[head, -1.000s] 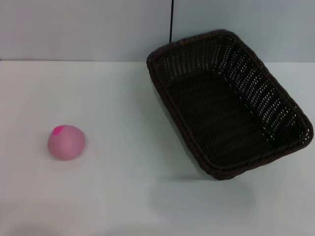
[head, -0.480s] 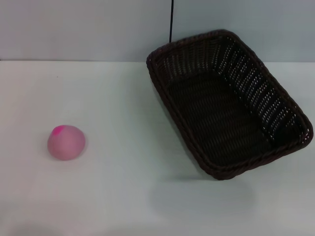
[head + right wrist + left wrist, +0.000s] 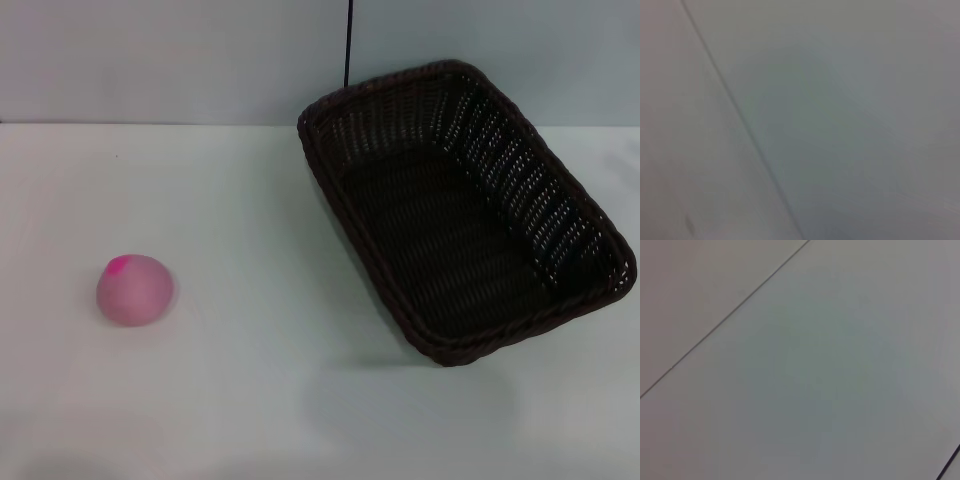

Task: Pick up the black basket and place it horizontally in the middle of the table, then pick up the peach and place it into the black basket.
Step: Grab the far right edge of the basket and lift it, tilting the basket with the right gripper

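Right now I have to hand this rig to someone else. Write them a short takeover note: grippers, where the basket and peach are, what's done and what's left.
Grippers: neither the left nor the right gripper shows in any view; both wrist cameras see only blank pale surfaces, so their state is unknown.
Black basket: on the table at the right rear, skewed diagonally, nothing in it.
Peach: on the table at the left, well apart from the basket.
Done: nothing visible; neither item is held.
Left: pick up the basket, set it horizontally mid-table, then put the peach in it.

both end effectors out of view
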